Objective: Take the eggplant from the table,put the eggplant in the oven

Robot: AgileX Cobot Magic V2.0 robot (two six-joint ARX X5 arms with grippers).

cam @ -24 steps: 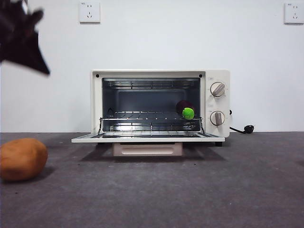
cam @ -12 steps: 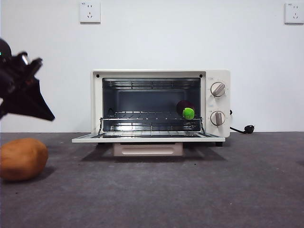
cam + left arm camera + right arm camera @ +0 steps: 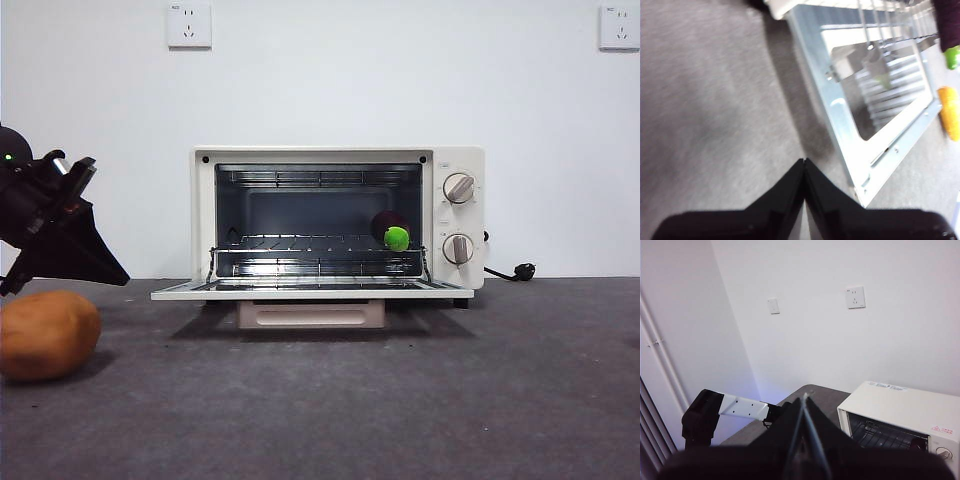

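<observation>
Left hand (image 3: 100, 270) lower, jaws closed, eggplant (image 3: 391, 231) in oven (image 3: 338, 220)

Dark purple, lime-capped eggplant (image 3: 391, 230), cream oven (image 3: 338, 220), grey table (image 3: 400, 400), seemingly orange-brown potato (image 3: 47, 334).

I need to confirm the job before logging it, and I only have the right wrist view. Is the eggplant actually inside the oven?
Observer: Yes. The front view shows the eggplant on the wire rack, at the right of the oven, green cap facing out.
Operator: Is the left hand holding anything?
Observer: No. Its wrist view shows the left hand shut on nothing, over the table beside the open door.
Operator: Anything else out there?
Observer: A potato sits at the front view's left edge.
</observation>
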